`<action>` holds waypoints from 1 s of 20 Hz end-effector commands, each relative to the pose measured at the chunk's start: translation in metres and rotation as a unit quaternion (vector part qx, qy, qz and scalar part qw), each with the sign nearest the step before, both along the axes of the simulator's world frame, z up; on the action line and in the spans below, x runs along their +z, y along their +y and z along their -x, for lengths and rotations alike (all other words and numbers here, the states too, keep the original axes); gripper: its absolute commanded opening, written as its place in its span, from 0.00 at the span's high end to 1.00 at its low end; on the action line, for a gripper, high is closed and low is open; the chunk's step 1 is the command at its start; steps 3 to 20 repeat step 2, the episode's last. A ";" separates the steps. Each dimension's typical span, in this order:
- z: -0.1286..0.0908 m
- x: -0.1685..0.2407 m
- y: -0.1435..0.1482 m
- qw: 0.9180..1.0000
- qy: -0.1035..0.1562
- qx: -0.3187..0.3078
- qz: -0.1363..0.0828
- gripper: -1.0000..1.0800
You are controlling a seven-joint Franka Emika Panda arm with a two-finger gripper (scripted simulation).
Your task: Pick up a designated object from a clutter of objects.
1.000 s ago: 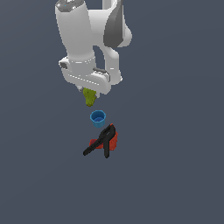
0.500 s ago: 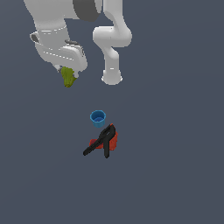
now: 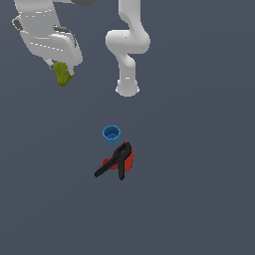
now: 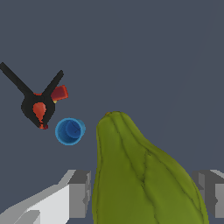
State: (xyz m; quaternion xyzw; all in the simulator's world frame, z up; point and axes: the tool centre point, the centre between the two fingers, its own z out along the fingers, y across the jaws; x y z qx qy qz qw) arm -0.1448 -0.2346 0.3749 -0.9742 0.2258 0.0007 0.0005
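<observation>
The gripper (image 3: 63,75) was clamped on the pear (image 3: 61,73) and held it high above the floor (image 3: 199,189), at the exterior view's upper left. In the wrist view, the pear (image 4: 140,175) sat between the two fingers (image 4: 78,192), filling the gap. The cup (image 3: 111,134) stood upright on the floor, well apart from the pear. The clamp (image 3: 114,160) lay across the red block (image 3: 128,161), just beside the cup.

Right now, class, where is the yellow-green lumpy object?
The yellow-green lumpy object hangs in the gripper at the exterior view's upper left, well away from the blue cup.
</observation>
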 end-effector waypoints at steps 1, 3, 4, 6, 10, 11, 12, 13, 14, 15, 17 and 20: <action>0.001 0.004 -0.004 1.000 0.000 0.001 0.000 1.00; 0.001 0.004 -0.004 1.000 0.000 0.001 0.000 1.00; 0.001 0.004 -0.004 1.000 0.000 0.001 0.000 1.00; 0.001 0.004 -0.004 1.000 0.000 0.001 0.000 1.00; 0.001 0.004 -0.004 1.000 0.000 0.001 0.000 1.00; 0.001 0.004 -0.004 1.000 0.000 0.001 0.000 1.00; 0.001 0.004 -0.004 1.000 0.000 0.001 0.000 1.00; 0.001 0.004 -0.004 1.000 0.000 0.001 0.000 1.00; 0.001 0.004 -0.004 1.000 0.000 0.001 0.000 1.00; 0.001 0.004 -0.004 1.000 0.000 0.001 0.000 1.00; 0.001 0.004 -0.004 1.000 0.000 0.001 0.000 1.00; 0.001 0.004 -0.004 1.000 0.000 0.001 0.000 1.00</action>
